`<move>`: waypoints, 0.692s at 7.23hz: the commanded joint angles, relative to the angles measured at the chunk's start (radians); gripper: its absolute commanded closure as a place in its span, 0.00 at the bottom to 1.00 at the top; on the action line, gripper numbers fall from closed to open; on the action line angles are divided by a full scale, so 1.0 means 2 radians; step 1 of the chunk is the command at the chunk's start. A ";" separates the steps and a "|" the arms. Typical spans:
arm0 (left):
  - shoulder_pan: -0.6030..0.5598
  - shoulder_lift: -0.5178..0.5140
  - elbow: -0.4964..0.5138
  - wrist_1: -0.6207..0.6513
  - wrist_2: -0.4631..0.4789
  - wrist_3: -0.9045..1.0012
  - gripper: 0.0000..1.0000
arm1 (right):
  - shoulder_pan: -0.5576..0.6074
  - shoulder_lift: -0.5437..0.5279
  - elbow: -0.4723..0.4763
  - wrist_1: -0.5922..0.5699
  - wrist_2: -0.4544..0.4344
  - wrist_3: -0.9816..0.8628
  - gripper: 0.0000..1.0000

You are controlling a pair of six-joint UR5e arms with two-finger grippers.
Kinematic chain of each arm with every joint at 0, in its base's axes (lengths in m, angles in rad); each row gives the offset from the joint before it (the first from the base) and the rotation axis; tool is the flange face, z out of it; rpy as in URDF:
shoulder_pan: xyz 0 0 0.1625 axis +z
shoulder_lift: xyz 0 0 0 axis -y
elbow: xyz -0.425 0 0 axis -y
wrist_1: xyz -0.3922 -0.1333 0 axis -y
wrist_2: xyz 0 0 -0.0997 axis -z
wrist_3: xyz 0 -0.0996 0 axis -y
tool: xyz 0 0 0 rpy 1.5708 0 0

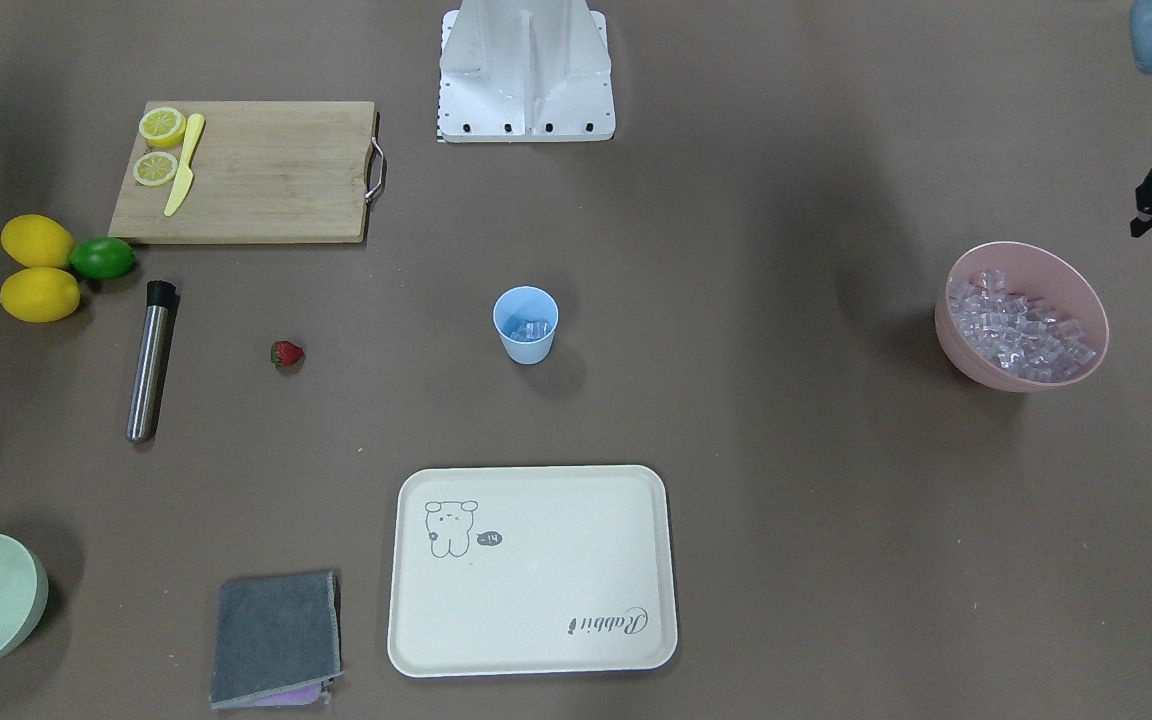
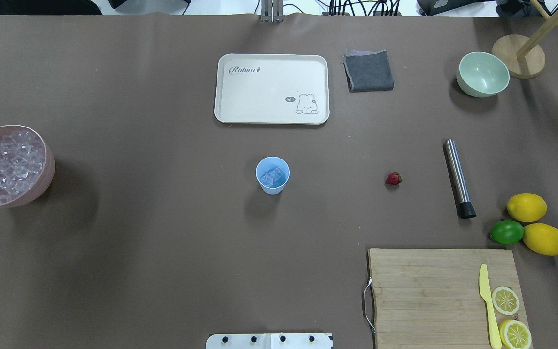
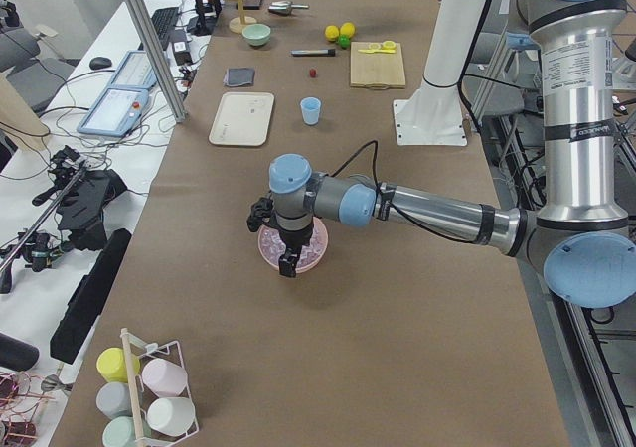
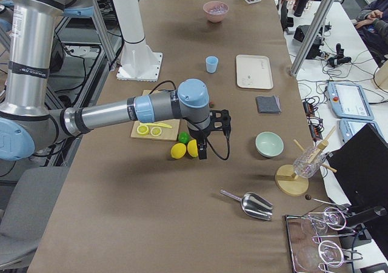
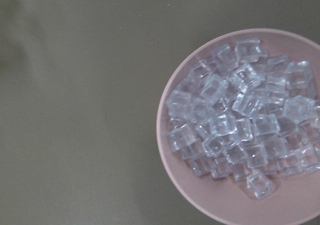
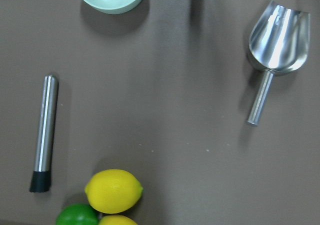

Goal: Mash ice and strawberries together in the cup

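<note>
The light-blue cup stands upright mid-table with a few clear ice cubes inside; it also shows in the front-facing view. Many more ice cubes fill the pink bowl at the robot's far left. One red strawberry lies on the table between the cup and a steel muddler. My left gripper hangs above the pink bowl; my right gripper hangs above the lemons. Both are open.
A cream tray, a grey cloth and a pale green bowl lie at the far side. A cutting board holds lemon halves and a yellow knife. Two lemons and a lime lie beside it. A metal scoop lies further right.
</note>
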 commanded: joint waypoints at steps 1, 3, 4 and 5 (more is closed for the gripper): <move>-0.023 0.011 0.008 0.004 -0.004 0.017 0.01 | -0.096 0.053 0.015 0.001 -0.015 0.131 0.00; -0.048 0.022 0.009 0.017 -0.006 0.017 0.01 | -0.204 0.126 0.008 0.000 -0.076 0.272 0.00; -0.067 0.028 0.009 0.017 -0.006 0.017 0.01 | -0.257 0.163 -0.016 0.001 -0.109 0.328 0.00; -0.068 0.028 0.009 0.017 -0.006 0.017 0.01 | -0.296 0.206 -0.046 0.001 -0.132 0.360 0.00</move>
